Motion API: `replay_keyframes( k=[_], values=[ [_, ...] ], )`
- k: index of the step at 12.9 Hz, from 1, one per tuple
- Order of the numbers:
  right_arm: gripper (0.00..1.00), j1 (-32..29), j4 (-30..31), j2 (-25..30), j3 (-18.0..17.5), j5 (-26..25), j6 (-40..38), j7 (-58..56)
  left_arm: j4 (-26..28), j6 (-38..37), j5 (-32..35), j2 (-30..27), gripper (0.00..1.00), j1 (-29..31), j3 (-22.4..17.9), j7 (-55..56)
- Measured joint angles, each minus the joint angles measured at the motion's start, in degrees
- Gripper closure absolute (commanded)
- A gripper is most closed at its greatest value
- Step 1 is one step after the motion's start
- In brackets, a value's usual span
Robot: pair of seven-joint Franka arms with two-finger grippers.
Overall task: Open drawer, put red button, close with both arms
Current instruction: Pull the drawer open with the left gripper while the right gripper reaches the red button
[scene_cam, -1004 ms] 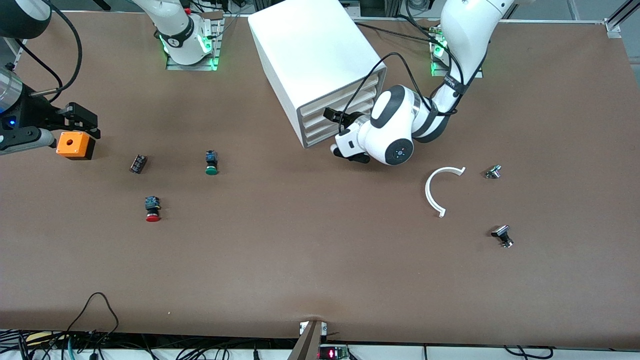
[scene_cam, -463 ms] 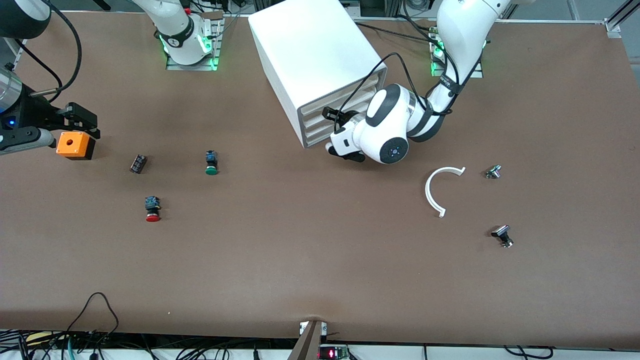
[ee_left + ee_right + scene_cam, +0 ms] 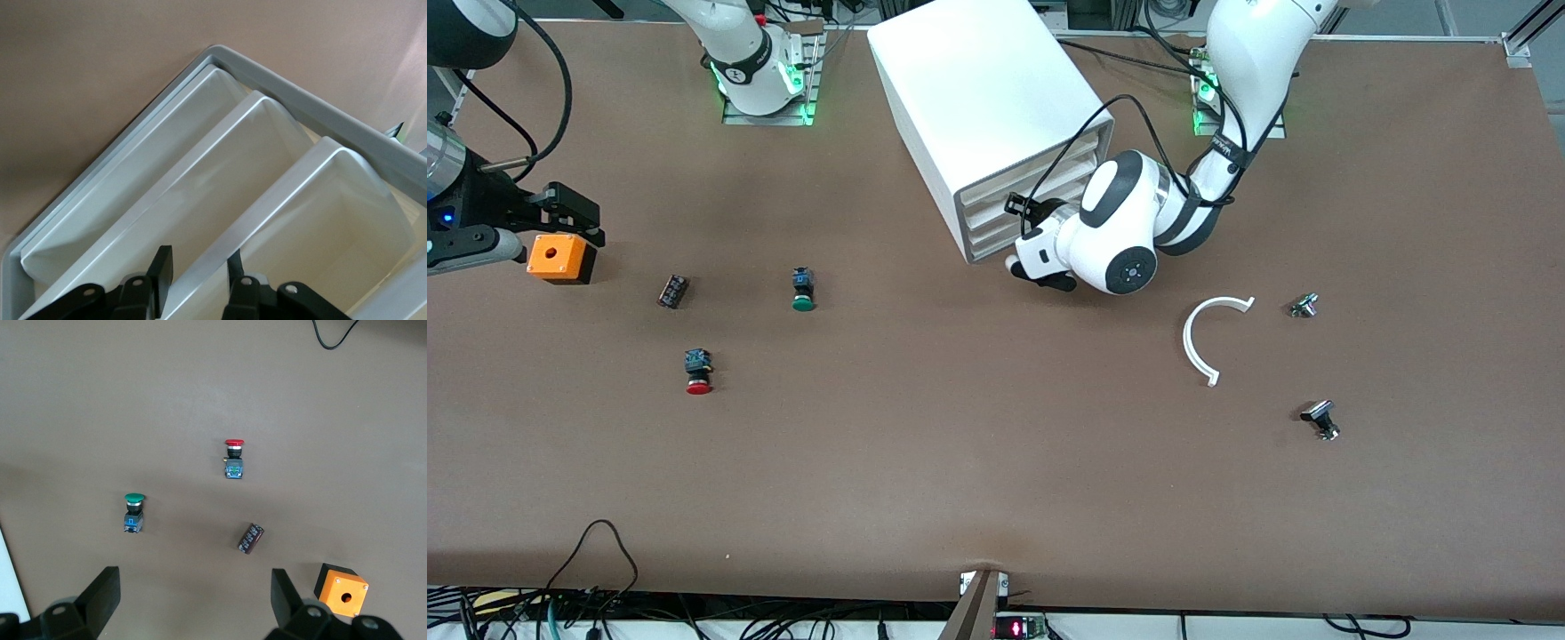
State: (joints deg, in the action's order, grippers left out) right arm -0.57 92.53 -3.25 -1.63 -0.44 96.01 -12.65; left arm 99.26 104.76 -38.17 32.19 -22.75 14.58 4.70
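Note:
The white cabinet stands between the arms' bases, its stacked drawers facing the front camera. My left gripper is at those fronts. In the left wrist view it is closing on the raised front lip of one drawer, one finger on each side of the lip. The red button lies on the table toward the right arm's end. My right gripper hangs open over the orange box, holding nothing.
A green button and a small dark part lie farther from the front camera than the red button. An orange box sits under the right gripper. A white curved piece and two small metal parts lie toward the left arm's end.
My left gripper has moved in against the drawer fronts and its fingers are closing on a drawer's lip. The right arm has not moved.

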Motion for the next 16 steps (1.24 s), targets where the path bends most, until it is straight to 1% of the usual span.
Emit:
replay_keyframes(
  k=[5,9,11,14,16],
  values=[
    [0.0,0.0,0.08,-1.55,-0.01,0.0,-0.1,0.0,-1.23,-0.18,0.0,0.61,1.0,2.49,-0.37,-1.15],
    [0.0,0.06,0.3,-5.92,-0.13,0.0,-0.32,-0.29,-1.86,-0.21,0.01,1.08,1.0,4.41,-0.52,-1.73],
    [0.0,0.3,0.3,-6.64,-0.44,-0.03,-1.47,-0.42,-2.15,-0.22,0.01,1.2,1.0,5.17,-0.63,-1.79],
    [0.0,1.08,0.44,-7.65,-0.62,-2.63,-2.14,-0.42,-2.83,-0.22,0.02,1.45,1.0,6.56,-0.98,-1.84],
    [0.0,1.11,0.7,-10.57,-0.61,-3.84,0.73,-0.44,-3.24,-0.21,0.03,1.61,1.0,7.48,-1.05,-1.91]
  ],
)
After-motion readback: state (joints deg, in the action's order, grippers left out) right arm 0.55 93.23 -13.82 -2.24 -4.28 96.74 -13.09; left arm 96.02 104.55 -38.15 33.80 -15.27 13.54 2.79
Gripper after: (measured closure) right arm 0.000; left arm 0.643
